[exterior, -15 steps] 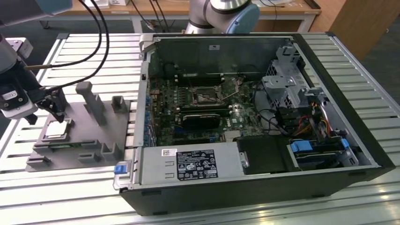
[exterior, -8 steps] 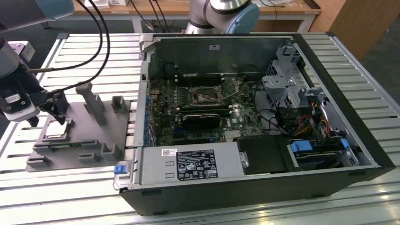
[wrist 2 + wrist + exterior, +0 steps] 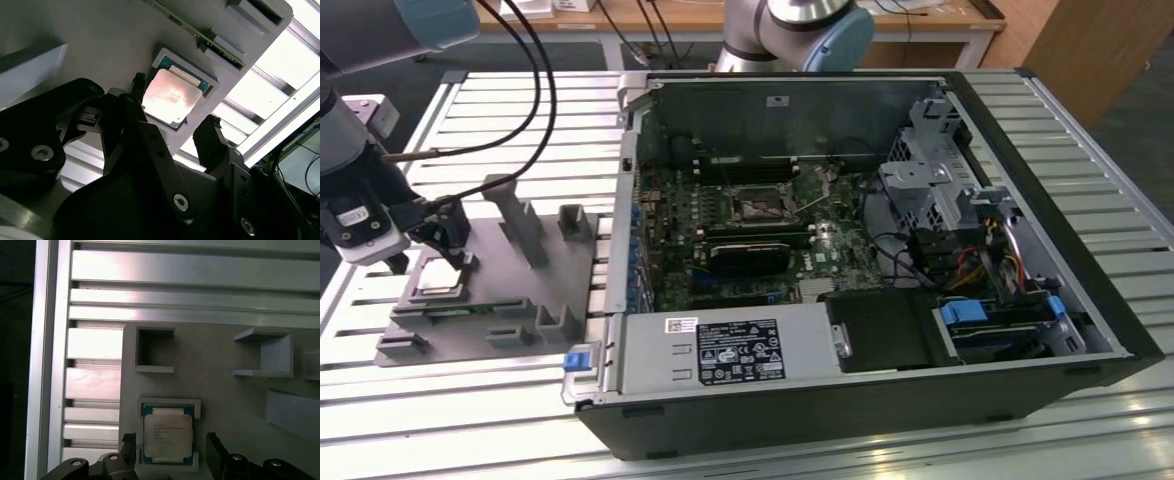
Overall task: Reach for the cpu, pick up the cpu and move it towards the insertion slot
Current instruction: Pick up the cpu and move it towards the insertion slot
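The cpu (image 3: pixel 438 283) is a small silver square lying flat in a recessed holder on the grey fixture plate (image 3: pixel 500 305), at the exterior view's left. My gripper (image 3: pixel 430 258) hangs just above it and is open. In both wrist views its two black fingers stand on opposite sides of the cpu (image 3: pixel 170 97) (image 3: pixel 167 435), with a small gap on each side. The gripper (image 3: pixel 175 101) (image 3: pixel 170 440) holds nothing. The insertion slot (image 3: pixel 758 205) is a black square socket in a metal frame on the motherboard, inside the open computer case well to the exterior view's right.
Upright grey fixture blocks (image 3: pixel 520 215) stand on the plate between my gripper and the case wall (image 3: pixel 630 200). Inside the case, a black card (image 3: pixel 747 255) lies near the socket, with a drive cage (image 3: pixel 927 190) and a power supply (image 3: pixel 720 350). Slatted metal table (image 3: pixel 520 110).
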